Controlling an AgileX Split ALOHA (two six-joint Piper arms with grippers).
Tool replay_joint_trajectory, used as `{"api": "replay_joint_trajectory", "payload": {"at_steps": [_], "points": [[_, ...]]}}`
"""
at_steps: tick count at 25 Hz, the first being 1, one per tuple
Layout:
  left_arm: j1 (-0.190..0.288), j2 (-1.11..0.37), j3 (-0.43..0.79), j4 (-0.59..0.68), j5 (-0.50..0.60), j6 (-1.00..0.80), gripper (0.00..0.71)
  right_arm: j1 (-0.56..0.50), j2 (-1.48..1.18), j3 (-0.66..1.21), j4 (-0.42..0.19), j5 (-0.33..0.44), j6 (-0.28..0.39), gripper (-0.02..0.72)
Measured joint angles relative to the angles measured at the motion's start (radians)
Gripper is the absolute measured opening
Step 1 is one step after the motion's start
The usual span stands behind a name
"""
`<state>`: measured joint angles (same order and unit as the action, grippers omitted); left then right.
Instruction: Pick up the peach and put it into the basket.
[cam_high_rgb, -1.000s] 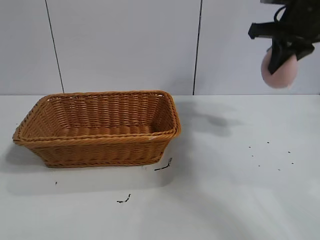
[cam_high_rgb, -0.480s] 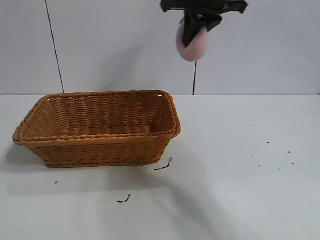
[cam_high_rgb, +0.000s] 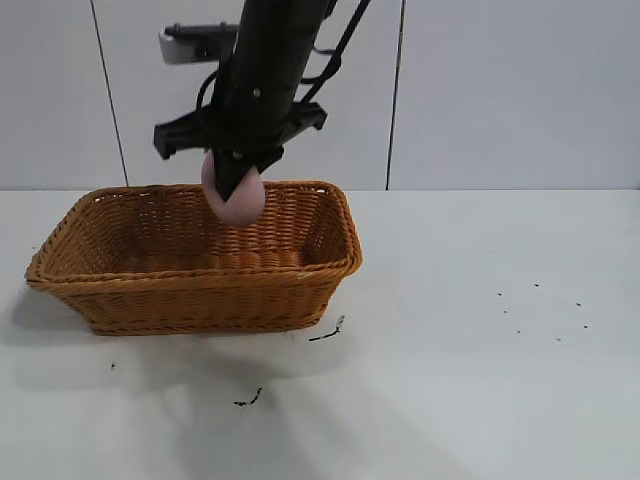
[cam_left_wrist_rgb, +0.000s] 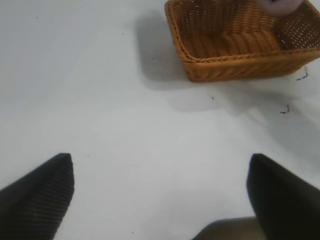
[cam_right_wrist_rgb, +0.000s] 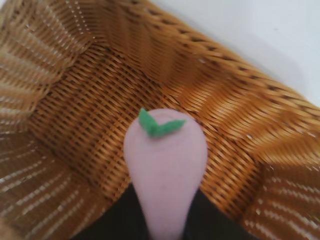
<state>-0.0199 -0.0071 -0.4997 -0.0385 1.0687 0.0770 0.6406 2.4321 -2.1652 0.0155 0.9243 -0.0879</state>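
Observation:
The orange-brown wicker basket (cam_high_rgb: 150, 275) stands on the white table at the left. My right gripper (cam_high_rgb: 235, 190) is shut on the pink peach (cam_high_rgb: 234, 195) and holds it above the basket's inside, near its far rim. In the right wrist view the peach (cam_right_wrist_rgb: 165, 165), with a small green leaf on top, hangs between the black fingers (cam_right_wrist_rgb: 120, 220) over the basket's woven floor (cam_right_wrist_rgb: 85, 115). My left gripper (cam_left_wrist_rgb: 160, 187) is open and empty over bare table, well away from the basket (cam_left_wrist_rgb: 235, 55).
A few dark scraps lie on the table in front of the basket (cam_high_rgb: 328, 331) and several specks at the right (cam_high_rgb: 540, 305). A grey panelled wall stands behind the table.
My right arm has swung from the upper right across to the left with the peach and come down over the basket. The basket has not moved.

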Motion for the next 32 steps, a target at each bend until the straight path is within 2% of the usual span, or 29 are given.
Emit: {"api": "replay_joint_trajectory", "payload": {"at_steps": [4, 6, 8, 10, 11, 13, 17, 23, 26, 27, 32], "points": [[0.000, 0.000, 0.000, 0.000, 0.000, 0.000, 0.692, 0.000, 0.044, 0.000, -0.010, -0.003, -0.001, 0.060], [0.000, 0.000, 0.000, 0.000, 0.000, 0.000, 0.692, 0.000, 0.046, 0.000, -0.007, -0.003, -0.001, 0.127], [0.000, 0.000, 0.000, 0.000, 0.000, 0.000, 0.692, 0.000, 0.045, 0.000, -0.002, -0.003, 0.000, 0.272], [0.000, 0.000, 0.000, 0.000, 0.000, 0.000, 0.692, 0.000, 0.043, 0.000, -0.001, 0.006, 0.000, 0.507], [0.000, 0.000, 0.000, 0.000, 0.000, 0.000, 0.692, 0.000, 0.042, 0.000, -0.001, 0.014, 0.000, 0.583], [0.000, 0.000, 0.000, 0.000, 0.000, 0.000, 0.692, 0.000, 0.030, 0.000, -0.004, 0.031, -0.001, 0.652], [0.000, 0.000, 0.000, 0.000, 0.000, 0.000, 0.692, 0.000, -0.018, 0.000, -0.015, 0.050, -0.002, 0.689], [0.000, 0.000, 0.000, 0.000, 0.000, 0.000, 0.692, -0.037, -0.094, 0.000, -0.007, 0.059, 0.005, 0.689], [0.000, 0.000, 0.000, 0.000, 0.000, 0.000, 0.692, -0.104, -0.127, 0.000, -0.007, 0.060, 0.009, 0.689], [0.000, 0.000, 0.000, 0.000, 0.000, 0.000, 0.692, -0.170, -0.139, 0.000, -0.007, 0.067, 0.009, 0.689], [0.000, 0.000, 0.000, 0.000, 0.000, 0.000, 0.692, -0.358, -0.140, 0.000, -0.009, 0.121, 0.012, 0.689]]}}
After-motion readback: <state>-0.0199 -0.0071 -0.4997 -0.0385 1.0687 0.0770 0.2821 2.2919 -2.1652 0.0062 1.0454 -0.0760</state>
